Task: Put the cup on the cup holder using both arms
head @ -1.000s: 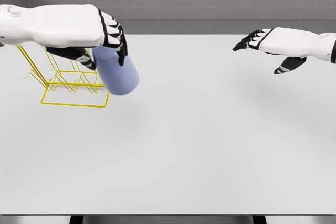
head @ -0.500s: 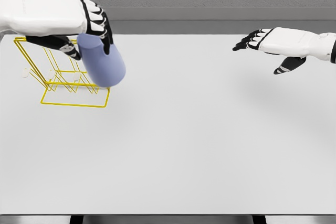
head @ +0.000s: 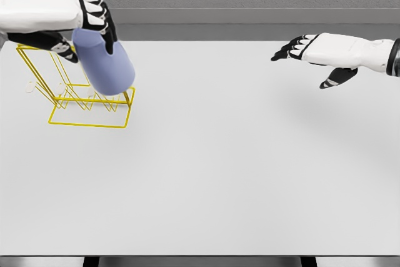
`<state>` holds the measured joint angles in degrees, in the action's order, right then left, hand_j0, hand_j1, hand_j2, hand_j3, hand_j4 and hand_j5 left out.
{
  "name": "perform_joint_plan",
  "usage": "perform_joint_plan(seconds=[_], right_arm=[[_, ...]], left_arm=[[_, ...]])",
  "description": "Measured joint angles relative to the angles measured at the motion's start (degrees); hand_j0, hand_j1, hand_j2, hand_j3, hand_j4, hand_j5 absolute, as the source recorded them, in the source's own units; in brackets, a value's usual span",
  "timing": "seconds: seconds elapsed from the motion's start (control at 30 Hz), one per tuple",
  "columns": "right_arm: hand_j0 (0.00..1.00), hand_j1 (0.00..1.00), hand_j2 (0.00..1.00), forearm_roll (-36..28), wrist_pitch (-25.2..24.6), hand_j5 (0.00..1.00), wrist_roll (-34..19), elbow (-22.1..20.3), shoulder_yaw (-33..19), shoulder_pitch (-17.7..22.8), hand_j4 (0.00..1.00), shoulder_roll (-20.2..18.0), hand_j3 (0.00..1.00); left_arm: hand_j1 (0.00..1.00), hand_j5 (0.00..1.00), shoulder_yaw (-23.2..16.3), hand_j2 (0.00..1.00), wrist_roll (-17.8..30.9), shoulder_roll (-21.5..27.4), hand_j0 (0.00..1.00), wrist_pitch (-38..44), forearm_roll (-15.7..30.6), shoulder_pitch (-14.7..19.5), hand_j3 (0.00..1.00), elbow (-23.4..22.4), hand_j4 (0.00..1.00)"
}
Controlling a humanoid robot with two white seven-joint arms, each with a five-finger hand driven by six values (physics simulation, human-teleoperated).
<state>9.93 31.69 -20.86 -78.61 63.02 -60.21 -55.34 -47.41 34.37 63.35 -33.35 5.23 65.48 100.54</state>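
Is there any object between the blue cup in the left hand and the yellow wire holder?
Nothing visible. The left hand holds the light blue cylindrical cup tilted, directly over the yellow wire cup holder.

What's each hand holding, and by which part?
Left hand holds the cup by its upper side, fingers wrapped round. Right hand is open, holding nothing.

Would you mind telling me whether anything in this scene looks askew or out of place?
Only the cup is askew: the left hand holds it tilted in the air over the yellow wire cup holder, not yet seated. The right hand hovers open, far across the table. Nothing is spilled or damaged.
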Motion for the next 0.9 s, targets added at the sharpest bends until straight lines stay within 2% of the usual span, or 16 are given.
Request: perform_joint_plan(seconds=[0.3, 0.9], right_arm=[[1.00, 1.00, 1.00, 0.0, 0.0, 1.00, 0.0, 0.1, 0.0, 0.0, 1.00, -0.2, 1.00], [1.00, 1.00, 1.00, -0.1, -0.1, 1.00, 0.0, 1.9, -0.2, -0.1, 1.00, -1.3, 1.00]], left_arm=[[0.49, 0.49, 0.1, 0.49, 0.0, 1.1, 0.49, 0.1, 0.0, -0.3, 0.49, -0.4, 0.49], [0.49, 0.49, 0.0, 0.49, 0.1, 1.3, 0.49, 0.0, -0.6, -0.8, 0.49, -4.6, 0.49]])
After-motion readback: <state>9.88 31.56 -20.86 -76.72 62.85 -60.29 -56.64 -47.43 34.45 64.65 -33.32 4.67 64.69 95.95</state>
